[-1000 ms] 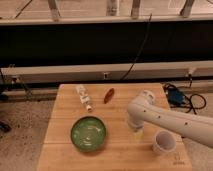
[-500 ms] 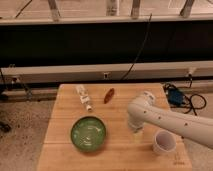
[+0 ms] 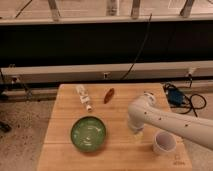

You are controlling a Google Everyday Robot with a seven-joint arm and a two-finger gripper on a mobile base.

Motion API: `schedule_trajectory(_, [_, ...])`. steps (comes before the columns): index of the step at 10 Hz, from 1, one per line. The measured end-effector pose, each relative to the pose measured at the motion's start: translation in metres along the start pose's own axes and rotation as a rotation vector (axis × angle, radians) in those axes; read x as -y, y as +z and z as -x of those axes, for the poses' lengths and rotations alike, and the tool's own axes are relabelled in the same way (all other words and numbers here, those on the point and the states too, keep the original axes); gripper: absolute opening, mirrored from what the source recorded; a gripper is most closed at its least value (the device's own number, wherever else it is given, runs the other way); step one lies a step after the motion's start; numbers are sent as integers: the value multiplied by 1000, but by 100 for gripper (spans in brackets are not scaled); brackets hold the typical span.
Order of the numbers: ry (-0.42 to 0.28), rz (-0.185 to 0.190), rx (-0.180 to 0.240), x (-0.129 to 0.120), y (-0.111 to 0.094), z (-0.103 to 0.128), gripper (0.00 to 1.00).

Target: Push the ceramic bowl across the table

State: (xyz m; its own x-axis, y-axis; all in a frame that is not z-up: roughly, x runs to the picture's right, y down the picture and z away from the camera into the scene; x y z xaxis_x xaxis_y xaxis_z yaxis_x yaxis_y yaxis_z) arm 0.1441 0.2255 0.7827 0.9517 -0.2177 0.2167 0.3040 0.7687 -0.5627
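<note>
**Bowl sits within a sideways sweep of my gripper**

The green ceramic bowl point(image 3: 88, 134) rests on the near-left part of the wooden table point(image 3: 120, 156). It is round, so it has no long axis to line up with. My gripper point(image 3: 137, 134) is low over the tabletop on the bowl's right in this view, near its rim but apart from it. I cannot tell whether it is open or closed, and I see nothing held in it. My 1 arm point(image 3: 172, 124) reaches in from the right and bends down at the wrist. I judge that a push toward the left would meet the bowl. A pale cup point(image 3: 163, 142) stands just beyond the gripper's other side.
</note>
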Motion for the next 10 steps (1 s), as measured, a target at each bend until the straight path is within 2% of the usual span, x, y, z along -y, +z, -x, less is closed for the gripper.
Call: schedule_trajectory(10, [-52,7,21,-6,8,6,80])
